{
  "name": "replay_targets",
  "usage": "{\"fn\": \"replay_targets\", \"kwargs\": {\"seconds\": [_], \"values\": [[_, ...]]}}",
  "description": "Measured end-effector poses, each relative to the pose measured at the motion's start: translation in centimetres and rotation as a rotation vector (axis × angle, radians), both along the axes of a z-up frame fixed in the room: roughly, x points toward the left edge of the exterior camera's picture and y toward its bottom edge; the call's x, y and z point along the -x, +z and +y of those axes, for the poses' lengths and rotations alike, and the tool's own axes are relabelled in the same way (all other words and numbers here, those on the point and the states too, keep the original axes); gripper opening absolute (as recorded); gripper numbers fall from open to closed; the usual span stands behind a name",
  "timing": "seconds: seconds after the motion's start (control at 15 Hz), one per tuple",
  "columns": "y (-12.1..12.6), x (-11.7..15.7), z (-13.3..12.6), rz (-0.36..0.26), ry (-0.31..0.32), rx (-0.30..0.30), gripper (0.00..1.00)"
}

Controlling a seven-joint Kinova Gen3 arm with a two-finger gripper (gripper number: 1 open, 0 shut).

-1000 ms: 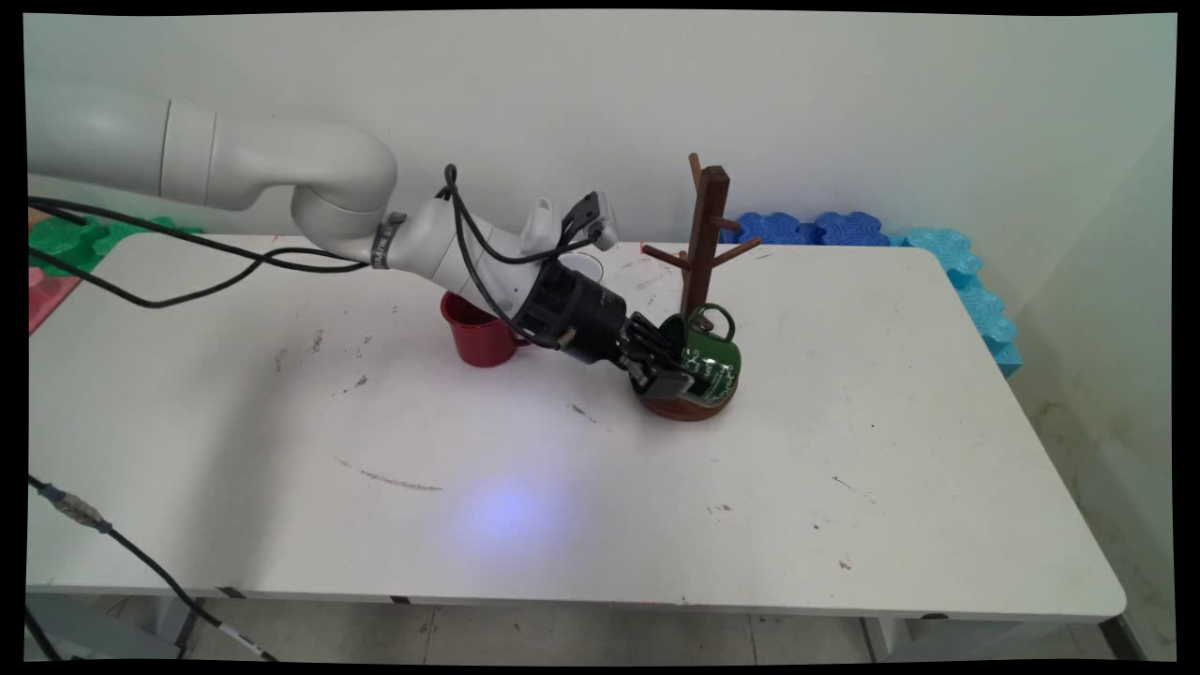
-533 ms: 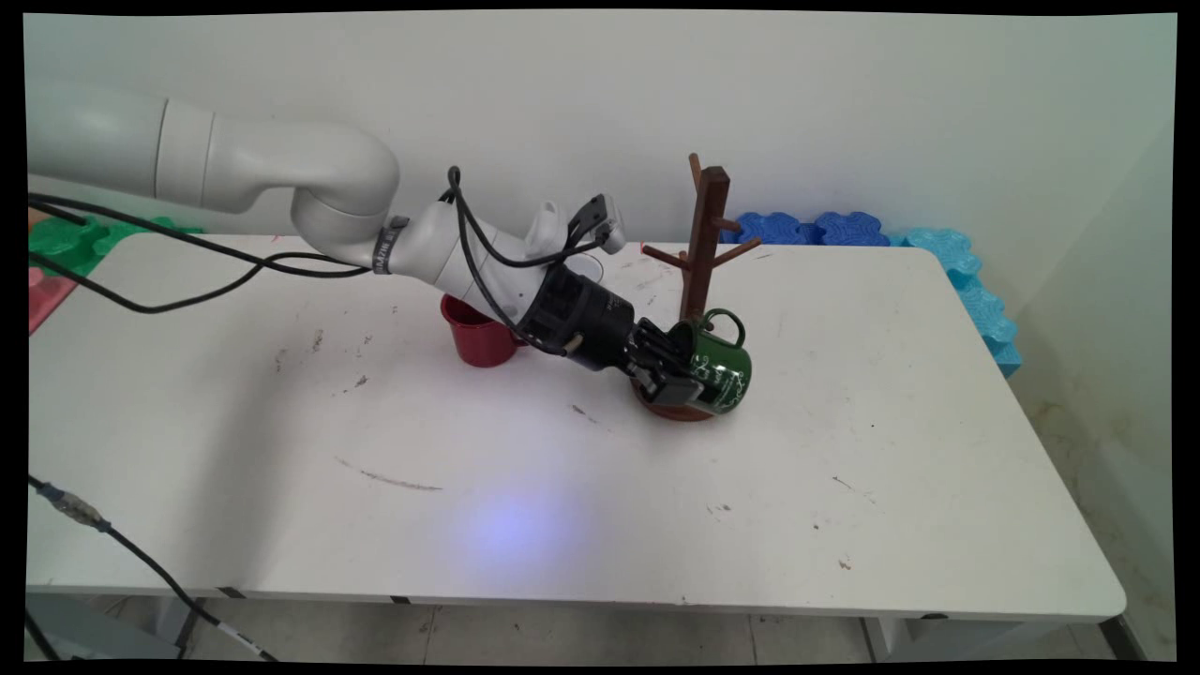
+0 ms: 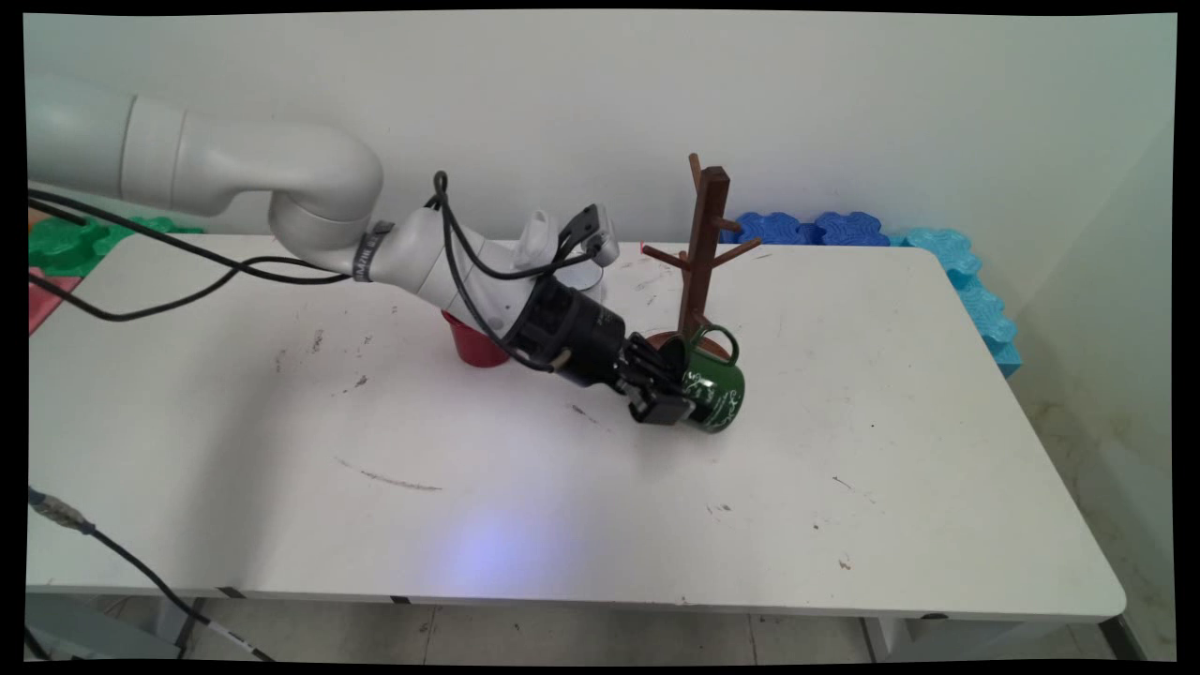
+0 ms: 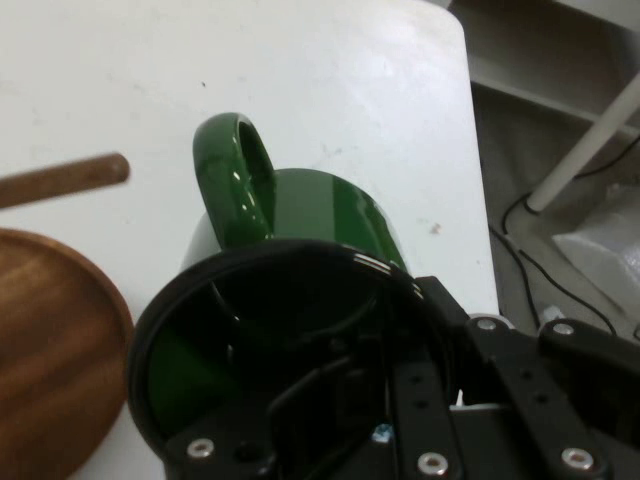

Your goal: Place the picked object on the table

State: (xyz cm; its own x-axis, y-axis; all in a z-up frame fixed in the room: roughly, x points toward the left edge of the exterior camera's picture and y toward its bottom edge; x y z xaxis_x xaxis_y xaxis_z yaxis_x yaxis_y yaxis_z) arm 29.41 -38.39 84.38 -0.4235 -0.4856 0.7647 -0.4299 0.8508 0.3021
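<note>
From the main view, we see the end effector (image 3: pixel 667 394) clamped on the green mug (image 3: pixel 714 389), tilted just in front of the wooden rack (image 3: pixel 701 253) — we should keep the grip firm. The hand view shows one finger inside the rim, handle (image 4: pixel 235 180) up — we'd keep it clear of the rack's base (image 4: pixel 50 350).

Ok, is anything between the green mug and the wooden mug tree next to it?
Nothing visible. The end effector is shut on the rim of the mug, which it holds tilted right beside the round base of the tree. The red cup stands off to the other side, behind the arm.
</note>
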Motion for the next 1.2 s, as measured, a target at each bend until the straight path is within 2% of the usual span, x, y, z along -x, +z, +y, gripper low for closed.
{"fn": "replay_targets", "kwargs": {"seconds": [0.47,1.07,1.2], "values": [[1.1,-1.0,1.6,-0.059,0.004,-0.001,0.00],[3.5,-4.0,3.2,-0.200,0.003,0.026,0.00],[3.9,-5.0,3.4,-0.247,-0.003,0.033,0.00]]}}
